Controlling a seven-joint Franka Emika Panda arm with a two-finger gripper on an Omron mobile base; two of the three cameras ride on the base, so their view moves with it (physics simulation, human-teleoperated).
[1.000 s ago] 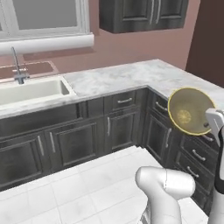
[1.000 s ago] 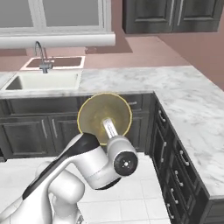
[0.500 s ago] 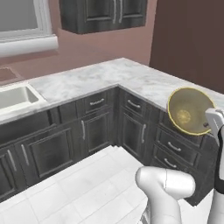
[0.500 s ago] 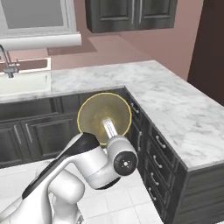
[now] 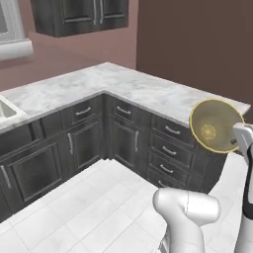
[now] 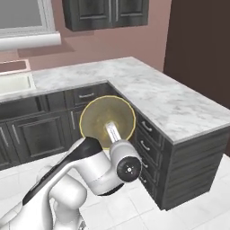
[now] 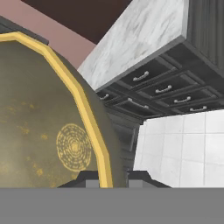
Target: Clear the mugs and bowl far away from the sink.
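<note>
I hold the bowl [image 5: 213, 124] tipped on its side in the air, its tan-yellow inside facing the base cameras. My gripper [image 5: 236, 142] is shut on its rim at the right edge of the left base view. In the right base view the bowl [image 6: 96, 117] hangs just above my arm, with the gripper [image 6: 110, 130] at its lower rim. The hand view has the bowl [image 7: 48, 131] large on the left, its yellow rim pinched between my gripper's [image 7: 109, 177] tips. A corner of the sink [image 5: 4, 109] shows at far left, as the sink [image 6: 14, 83] does in the right base view. The mugs are out of view.
An L-shaped marble counter [image 5: 143, 89] over dark drawers and cabinet doors runs ahead and to the right; its end [image 6: 197, 121] stands near a dark brown wall. Upper cabinets [image 6: 108, 12] hang on the pink wall. White floor tiles [image 5: 89, 207] lie in front.
The whole picture has slid left, so the base has turned or driven right. The sink has gone to the left edge. The bowl stays in my shut gripper as before.
</note>
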